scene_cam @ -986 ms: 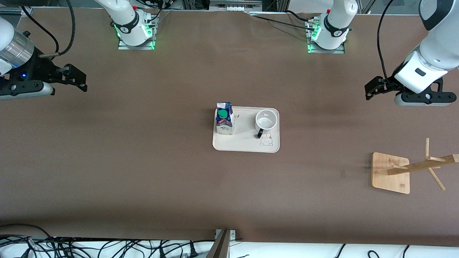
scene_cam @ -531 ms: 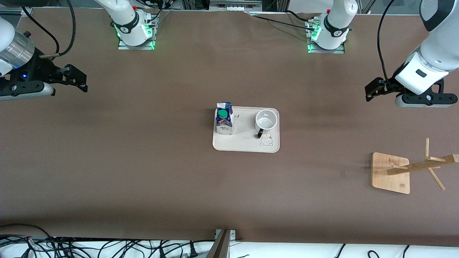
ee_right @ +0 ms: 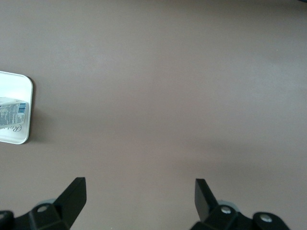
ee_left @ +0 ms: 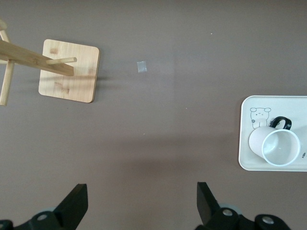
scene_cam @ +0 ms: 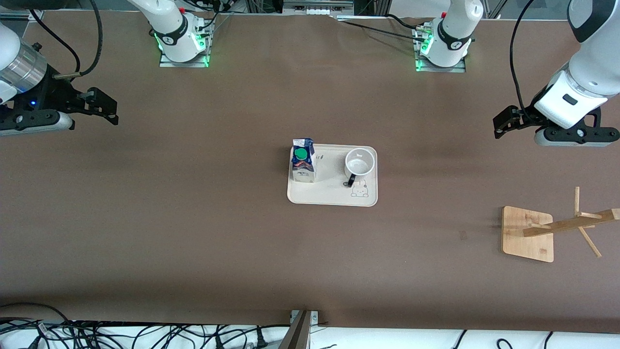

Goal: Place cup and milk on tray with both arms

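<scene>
Cup (scene_cam: 360, 166) & milk (scene_cam: 303, 166) upright on tray (scene_cam: 329, 196), frame centre. Cup's ceramic: stiff, slick, breakable; take by rim. Carton's light, crushable; take by sides. Left hand (scene_cam: 503, 123) at right edge & right hand (scene_cam: 104, 107) at left edge over bare surface (scene_cam: 193, 218), fingers apart, empty.

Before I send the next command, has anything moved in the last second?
Barely. The left gripper, open over bare table at its own end, drifted slightly toward the wooden rack. The right gripper stayed open and parked at its end. The carton and mug sit unmoved on the tray.
</scene>
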